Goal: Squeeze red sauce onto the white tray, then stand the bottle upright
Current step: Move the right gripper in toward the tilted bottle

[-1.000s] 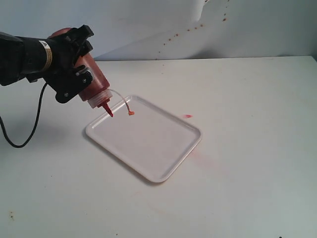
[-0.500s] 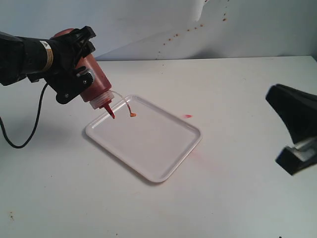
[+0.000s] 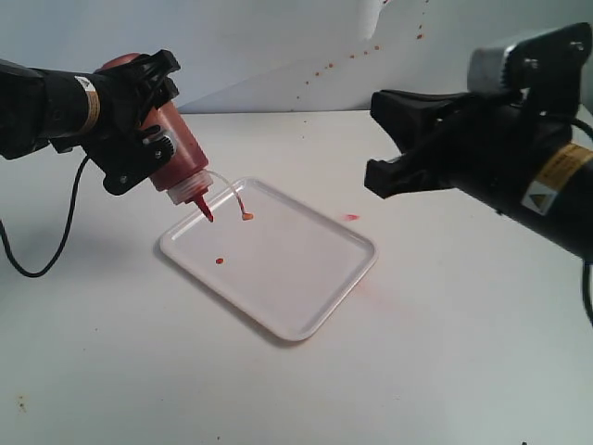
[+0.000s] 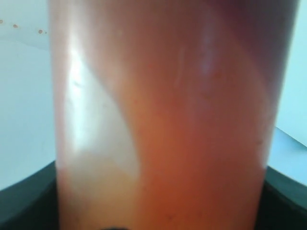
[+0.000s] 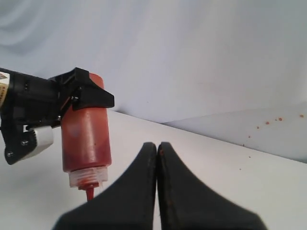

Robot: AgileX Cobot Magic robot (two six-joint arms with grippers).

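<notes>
My left gripper [image 3: 162, 111] is shut on the bottle [image 3: 176, 144], which is tipped with its red nozzle [image 3: 205, 209] pointing down over the far-left corner of the white tray [image 3: 296, 273]. The tethered cap [image 3: 246, 216] dangles beside the nozzle. A small drop of red sauce [image 3: 220, 260] lies on the tray below the nozzle. In the left wrist view the orange-red bottle [image 4: 168, 120] fills the frame. My right gripper [image 5: 157, 145] is shut and empty, held in the air to the right of the tray [image 3: 380, 102], pointing toward the bottle [image 5: 86, 139].
A small flat pale-red smear [image 3: 351, 217] marks the table just beyond the tray's right corner. A faint pink stain [image 3: 378, 293] lies off the tray's near-right edge. Reddish spatter dots [image 3: 324, 69] speckle the back wall. A black cable [image 3: 42, 264] hangs at far left.
My right arm has swung in from the right edge to above the table's right half. A red drop has appeared on the tray. The left gripper and bottle have barely moved.
</notes>
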